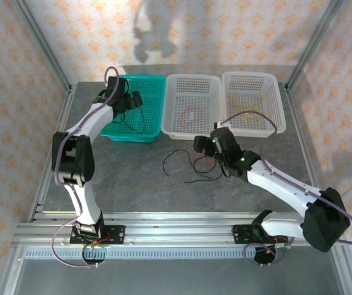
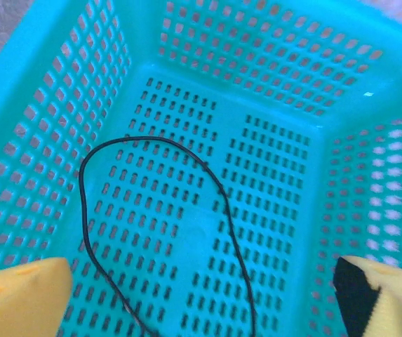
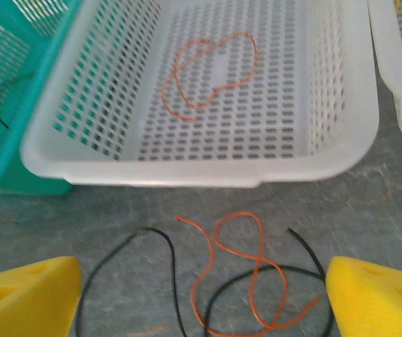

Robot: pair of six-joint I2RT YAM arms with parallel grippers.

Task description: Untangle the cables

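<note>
The black cable (image 2: 81, 189) in the teal basket (image 2: 257, 42) runs off the left wrist view's bottom edge, and the loose black strands (image 3: 146, 231) on the bench (image 3: 369, 203) get clipped in the right wrist view too.

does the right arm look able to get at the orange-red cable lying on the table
Probably yes. The right hand hangs open right over the orange-red cable on the table, with nothing above it. A black cable crosses it, so the hand may catch both.
</note>
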